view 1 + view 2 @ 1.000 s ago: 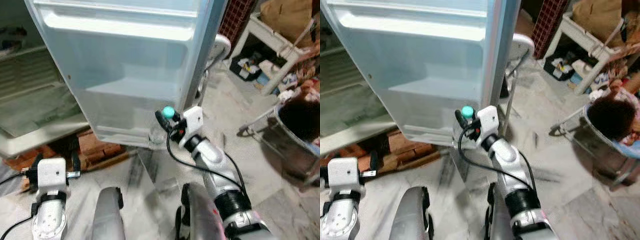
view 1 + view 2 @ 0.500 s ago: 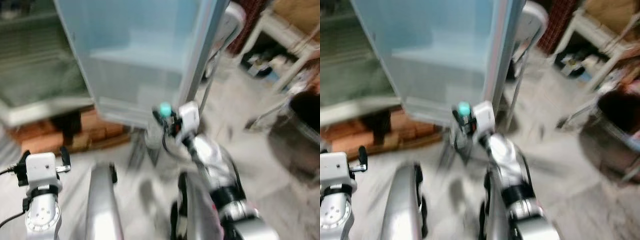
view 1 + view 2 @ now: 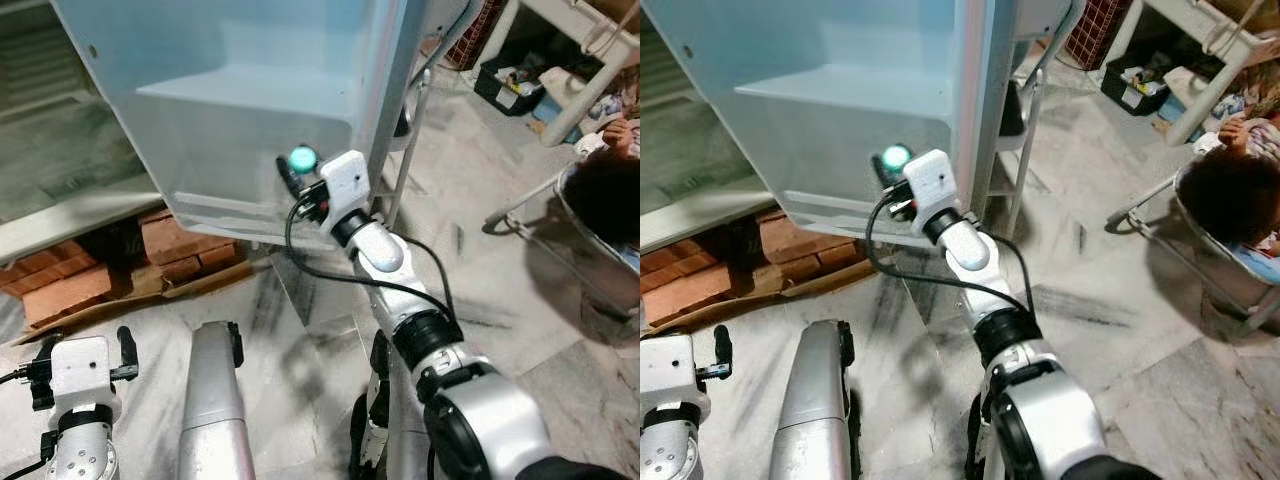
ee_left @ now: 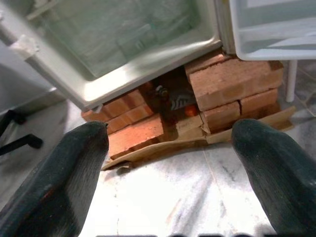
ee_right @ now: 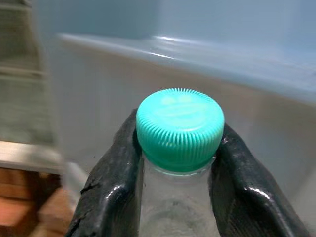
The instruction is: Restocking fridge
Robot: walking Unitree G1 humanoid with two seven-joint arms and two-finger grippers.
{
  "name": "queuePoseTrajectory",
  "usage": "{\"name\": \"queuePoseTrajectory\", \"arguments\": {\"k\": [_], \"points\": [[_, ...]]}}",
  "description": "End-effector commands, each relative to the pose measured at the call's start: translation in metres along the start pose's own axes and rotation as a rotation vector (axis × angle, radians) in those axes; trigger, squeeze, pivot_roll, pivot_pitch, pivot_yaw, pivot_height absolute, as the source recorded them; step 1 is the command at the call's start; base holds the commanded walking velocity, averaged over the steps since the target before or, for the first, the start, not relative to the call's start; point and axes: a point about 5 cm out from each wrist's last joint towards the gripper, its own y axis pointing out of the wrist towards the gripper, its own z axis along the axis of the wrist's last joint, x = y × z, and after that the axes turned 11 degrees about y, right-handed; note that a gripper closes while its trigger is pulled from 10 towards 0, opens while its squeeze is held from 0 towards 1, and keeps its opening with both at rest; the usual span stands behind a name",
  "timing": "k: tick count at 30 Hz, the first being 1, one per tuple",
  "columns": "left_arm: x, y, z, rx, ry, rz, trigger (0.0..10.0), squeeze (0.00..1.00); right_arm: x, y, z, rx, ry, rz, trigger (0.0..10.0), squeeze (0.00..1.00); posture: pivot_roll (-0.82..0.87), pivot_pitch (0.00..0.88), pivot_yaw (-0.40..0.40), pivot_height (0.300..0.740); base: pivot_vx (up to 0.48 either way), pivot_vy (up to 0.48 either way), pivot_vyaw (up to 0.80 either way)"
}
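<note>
A clear bottle with a teal cap is held upright by its neck in my right gripper, shut on it. In the right wrist view the cap sits between the two black fingers. The bottle is up against the lowest shelf of the open fridge door, level with its front wall. My left gripper hangs low at the lower left, open, with nothing between its fingers. It faces the bricks under the fridge.
The fridge's open cabinet lies to the left, raised on red bricks. A metal chair frame stands just right of the door. A seated person, a white table and a black crate are at the right.
The camera has shifted and the blur has cleared. My right gripper has carried the bottle slightly down, by the lowest door shelf. The left gripper stays low.
</note>
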Motion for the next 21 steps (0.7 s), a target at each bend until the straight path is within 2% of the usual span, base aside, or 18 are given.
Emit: {"name": "queuePoseTrajectory", "arguments": {"k": [1,4,6,9,12,14,15,16,17,21], "points": [[-0.002,-0.004,0.0,-0.007,0.017,-0.009,10.0,0.0,-0.005,0.007,0.008,0.04,-0.091,0.002,10.0,0.0,0.14,0.292,-0.03,0.535,0.0,0.0,0.0],[-0.005,-0.008,-0.001,-0.013,0.03,-0.013,10.0,0.0,-0.002,0.008,0.005,0.024,-0.161,-0.046,10.0,0.0,0.16,0.305,-0.029,0.535,0.0,0.0,0.0],[-0.006,-0.01,-0.001,-0.014,0.035,-0.008,10.0,0.0,-0.003,0.006,0.0,0.019,-0.166,-0.047,10.0,0.0,0.17,0.31,-0.028,0.535,0.0,0.0,0.0],[-0.009,-0.012,0.0,-0.009,0.05,-0.013,10.0,0.0,-0.008,-0.001,-0.009,0.018,-0.255,-0.038,10.0,0.0,0.2,0.323,-0.025,0.535,0.0,0.0,0.0],[-0.009,-0.013,0.002,-0.008,0.055,-0.014,10.0,0.0,-0.008,-0.004,-0.017,-0.012,-0.296,-0.061,10.0,0.0,0.22,0.342,-0.029,0.535,0.0,0.0,0.0],[-0.01,-0.014,0.004,-0.004,0.063,-0.016,10.0,0.0,-0.01,-0.006,-0.025,-0.062,-0.244,-0.07,10.0,0.0,0.22,0.358,-0.025,0.535,0.0,0.0,0.0],[-0.01,-0.014,0.004,-0.004,0.064,-0.015,10.0,0.0,-0.009,-0.008,-0.032,-0.114,-0.168,-0.096,10.0,0.0,0.22,0.352,-0.033,0.535,0.0,0.0,0.0],[-0.01,-0.014,0.004,-0.004,0.064,-0.015,10.0,0.0,-0.009,-0.008,-0.032,-0.114,-0.168,-0.096,10.0,0.0,0.22,0.352,-0.033,0.535,0.0,0.0,0.0],[-0.01,-0.014,0.004,-0.005,0.063,-0.014,10.0,0.0,-0.008,-0.009,-0.036,-0.14,-0.11,-0.117,10.0,0.0,0.22,0.349,-0.035,0.535,0.0,0.0,0.0],[-0.009,-0.015,0.004,-0.007,0.064,-0.017,10.0,0.0,-0.008,-0.011,-0.041,-0.168,-0.107,-0.128,10.0,0.0,0.22,0.352,-0.036,0.535,0.0,0.0,0.0]]}}
